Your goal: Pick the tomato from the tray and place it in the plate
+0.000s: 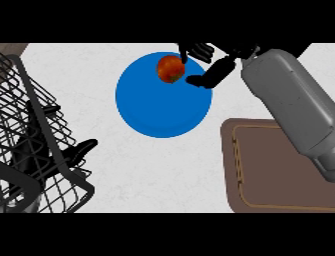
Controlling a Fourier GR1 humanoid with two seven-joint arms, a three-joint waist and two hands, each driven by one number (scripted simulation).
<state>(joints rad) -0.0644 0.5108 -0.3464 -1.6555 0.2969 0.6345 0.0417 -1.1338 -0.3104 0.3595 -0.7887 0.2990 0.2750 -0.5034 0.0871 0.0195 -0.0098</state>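
My right hand (pixel 208 62) is open beside the tomato (pixel 170 69) on the blue plate's (pixel 162 110) upper edge, fingers above, thumb below.

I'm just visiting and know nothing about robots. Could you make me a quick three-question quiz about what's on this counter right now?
1. True or false: the tomato lies on the brown tray.
2. Which hand is at the tomato? A) left hand B) right hand
3. Fill in: the plate is coloured ____.

Key:
1. False. It is on the far part of the plate.
2. B. Its fingers are open beside the tomato; the left hand shows behind the black wire basket.
3. Blue.
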